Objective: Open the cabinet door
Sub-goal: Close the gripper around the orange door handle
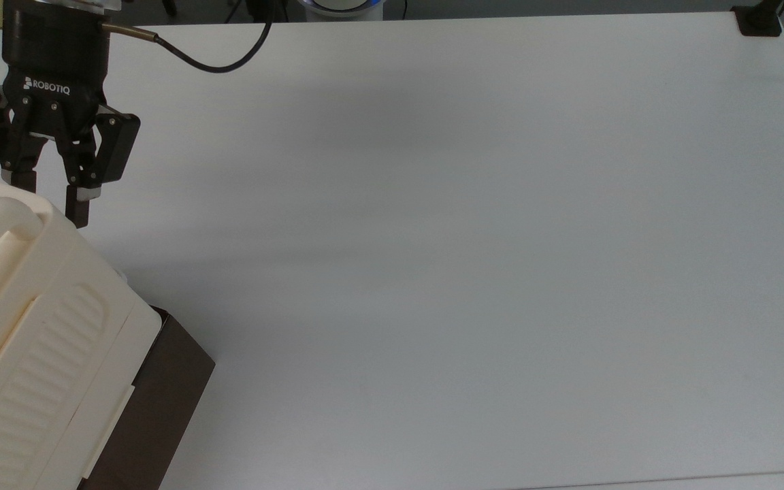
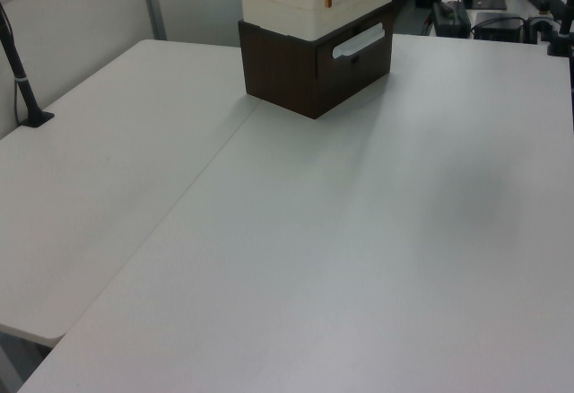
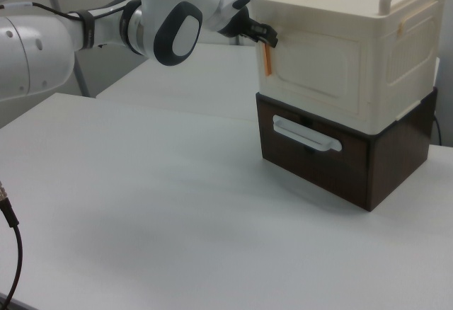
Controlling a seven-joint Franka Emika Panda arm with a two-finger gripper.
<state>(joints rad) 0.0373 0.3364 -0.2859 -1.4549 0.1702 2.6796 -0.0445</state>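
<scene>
Cabinet door [image 3: 315,62] apparently shut, tool [image 1: 45,204] half-spread at its edge, bare table [image 1: 433,238].

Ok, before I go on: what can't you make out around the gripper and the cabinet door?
- Top view: the cabinet hides one fingertip of the open gripper.
- Left view: the frame's top edge cuts off the cabinet's upper part.
- Right view: the gripper's tips overlap the edge of the cabinet door, so contact with the orange strip cannot be told.
</scene>
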